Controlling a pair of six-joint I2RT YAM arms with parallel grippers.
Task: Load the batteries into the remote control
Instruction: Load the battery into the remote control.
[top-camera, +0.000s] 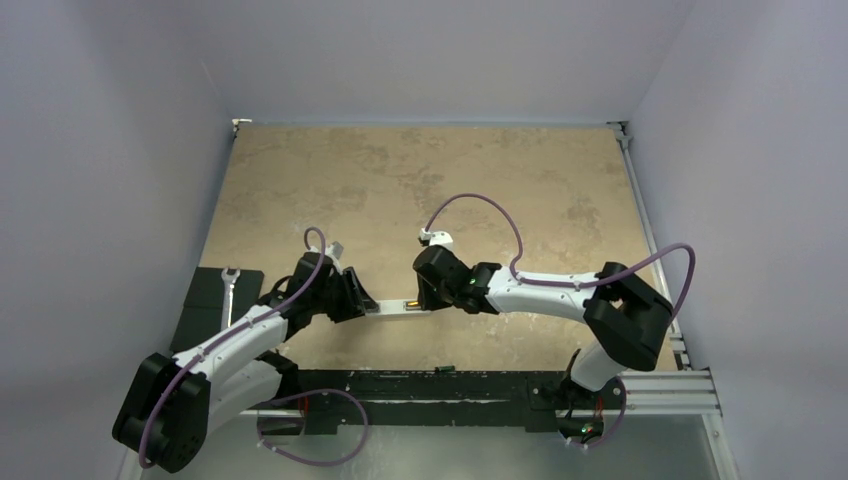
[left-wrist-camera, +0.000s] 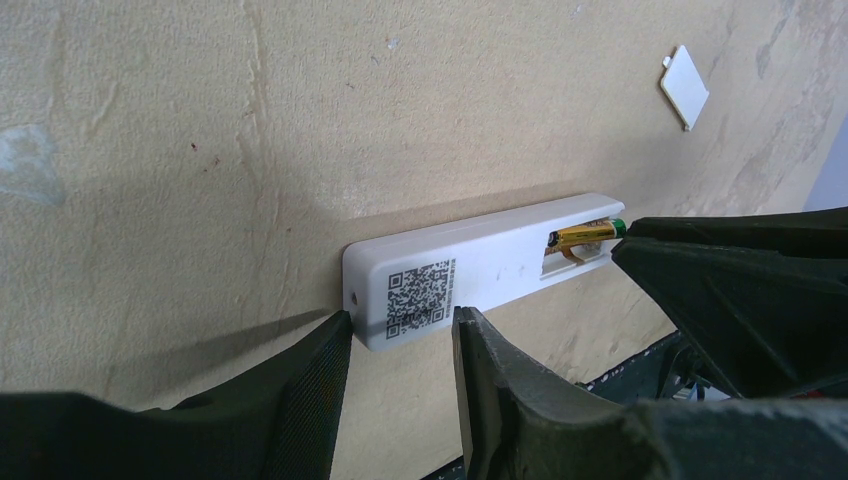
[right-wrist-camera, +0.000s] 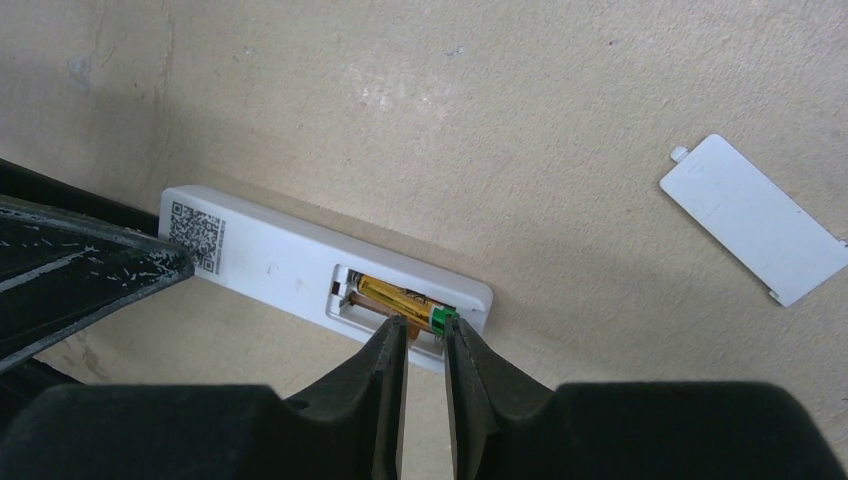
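The remote control (top-camera: 393, 308) (left-wrist-camera: 480, 255) (right-wrist-camera: 270, 260) lies back up on the table, its battery bay uncovered. One gold battery with a green end (top-camera: 410, 301) (left-wrist-camera: 585, 235) (right-wrist-camera: 400, 295) lies in the bay's far slot. The near slot shows an orange strip. My left gripper (top-camera: 350, 296) (left-wrist-camera: 400, 320) clamps the end with the QR code, one pad at the short end, the other at the near long side. My right gripper (top-camera: 432, 296) (right-wrist-camera: 423, 325) hangs over the bay, tips a narrow gap apart at the battery's green end, nothing between them.
The white battery cover (left-wrist-camera: 685, 87) (right-wrist-camera: 755, 218) lies loose on the table beyond the remote. A black block with a wrench (top-camera: 228, 282) sits at the left edge. A black rail (top-camera: 420, 385) runs along the near edge.
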